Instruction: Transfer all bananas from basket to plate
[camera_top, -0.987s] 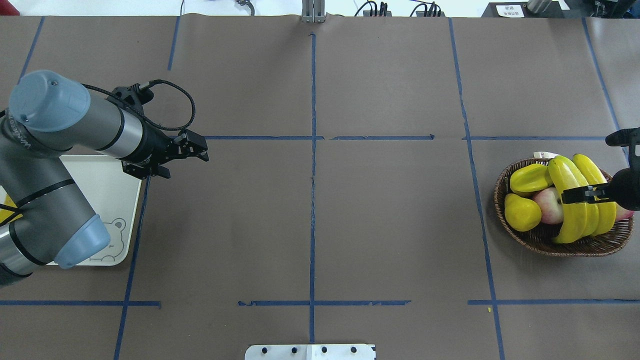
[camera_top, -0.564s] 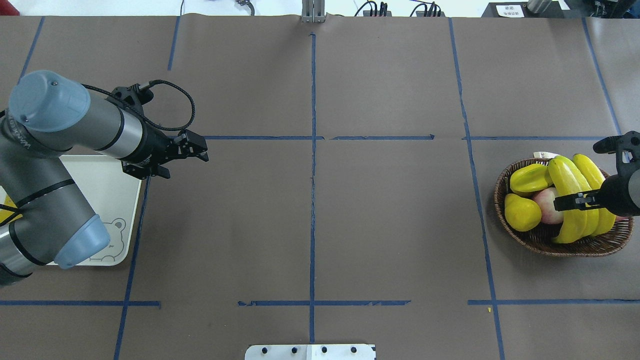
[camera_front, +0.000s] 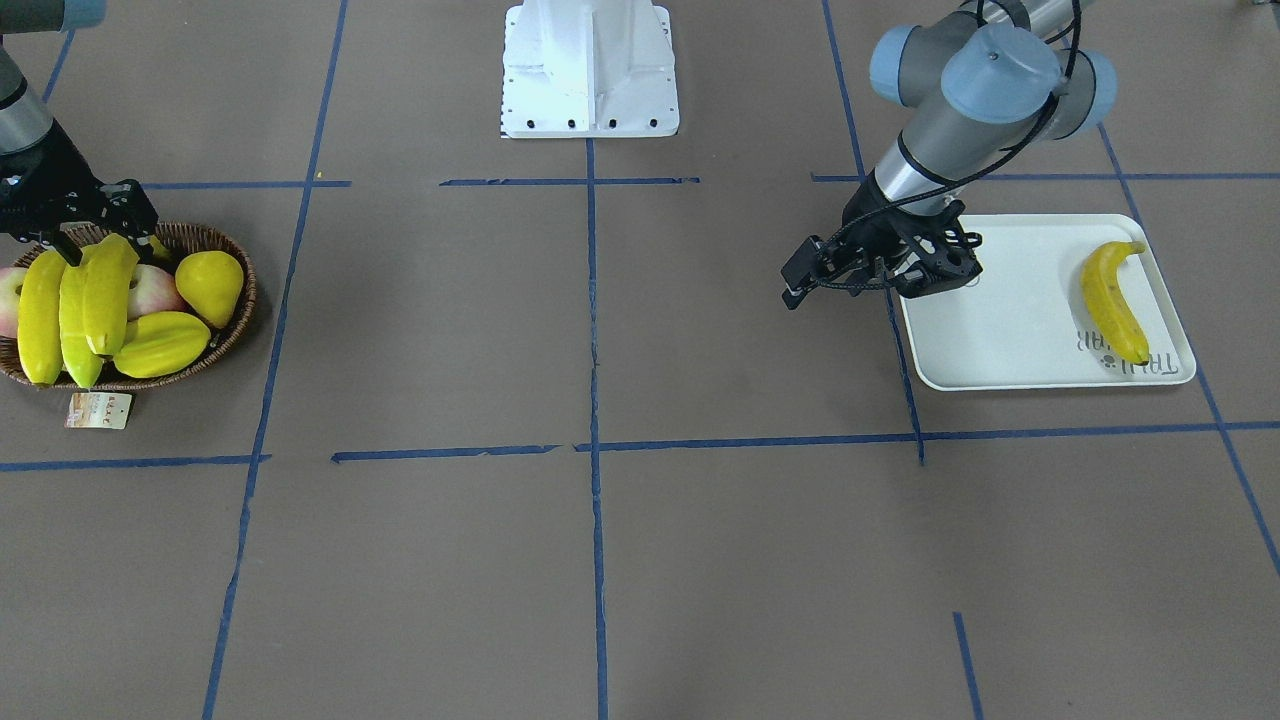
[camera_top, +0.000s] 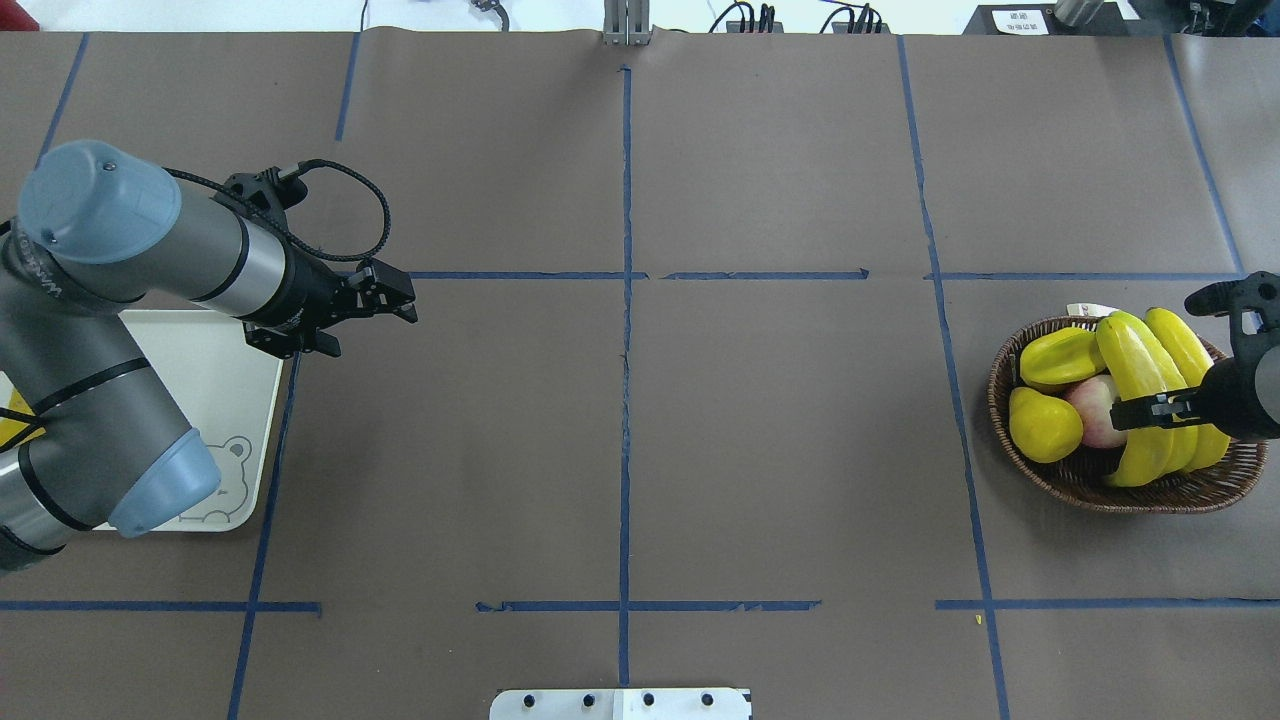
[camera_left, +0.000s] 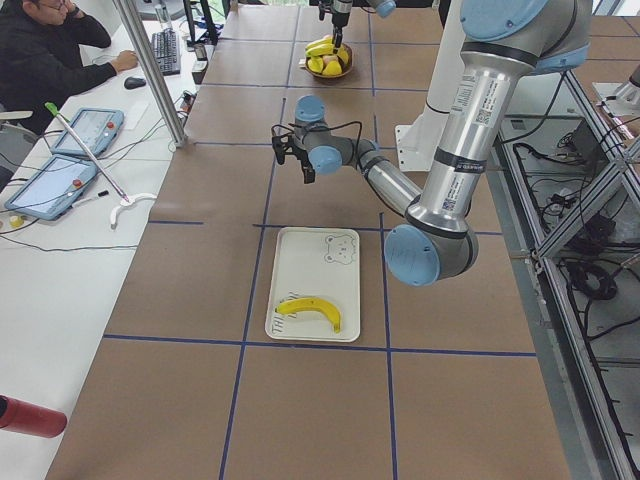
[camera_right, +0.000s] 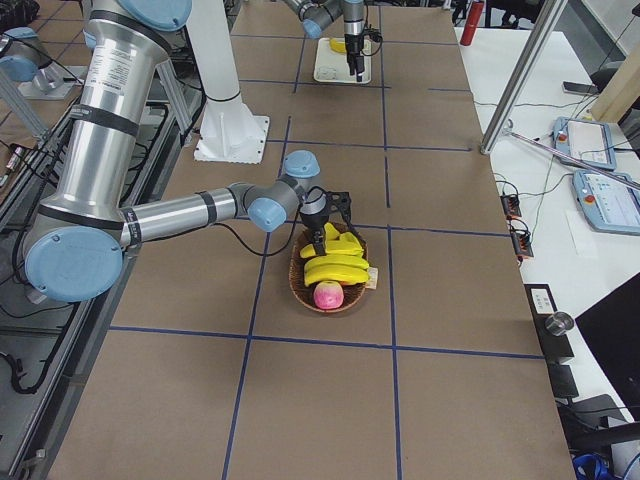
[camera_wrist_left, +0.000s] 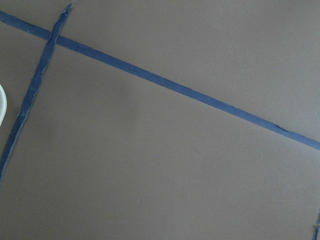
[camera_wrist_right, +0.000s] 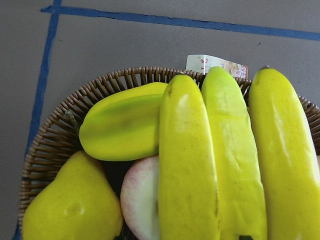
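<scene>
**Three long curved yellow bananas (camera_top: 1130, 350) in the oval dark-brown wicker basket (camera_top: 1075, 478), one on the pale rectangular plate (camera_front: 1000, 330)**

Three bananas lie side by side across the basket at the table's end on the robot's right. They are heaped over a ridged yellow star fruit (camera_top: 1060, 358), a plump yellow pear (camera_top: 1043, 425) and a pink-and-white apple (camera_top: 1093, 405). A small paper tag (camera_front: 98, 410) lies on the brown paper table cover (camera_top: 780, 450) just beside the basket's rim.

The right gripper (camera_front: 110, 245) hangs low over the banana ends nearest the robot, its jaws spread apart. In the front-facing view one finger (camera_front: 69, 252) dips between two bananas and the other sits beyond the uppermost one, near the pear. Whether either finger touches a banana cannot be told, and none is lifted clear of the heap.

The fourth banana (camera_front: 1115, 300) lies on the plate at the robot's left end, along its outer side and across the grey lettering. The left gripper (camera_top: 408, 302) hovers above bare table cover just past the plate's inner edge, jaws apart and holding nothing. Its wrist camera shows only brown paper, blue tape lines (camera_wrist_left: 165, 82) and a sliver of the plate's rim.
</scene>
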